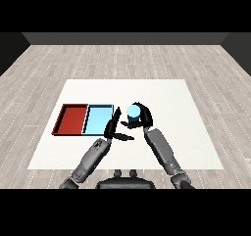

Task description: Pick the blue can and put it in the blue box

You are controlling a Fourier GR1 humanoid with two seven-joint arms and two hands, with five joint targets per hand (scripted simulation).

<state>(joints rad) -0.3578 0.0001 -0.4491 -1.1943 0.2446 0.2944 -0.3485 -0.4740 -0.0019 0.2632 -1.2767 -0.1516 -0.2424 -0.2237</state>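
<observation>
The blue can (pixel 133 112) stands upright just to the right of the light blue tray (pixel 98 120), with the right hand (pixel 141 116) curled round it, its fingers wrapping the far side and its thumb reaching in from the near side. Whether the can's base rests on the white table (pixel 162 98) or has been lifted clear of it I cannot tell from here, since the hand covers its lower part and only the pale round top shows plainly.

What the next move turns on, I would say, is that the tray lies directly to the left of the can, a short way off, so the carry would be sideways across the tray's right rim. The left hand (pixel 114 126) sits right in that gap, just off the tray's right edge, fingers straight and pointing away from the robot, thumb stuck out toward the can. It holds nothing, and it may be in the way.

The red tray (pixel 70 119) touches the light blue tray's left side and plays no part.
</observation>
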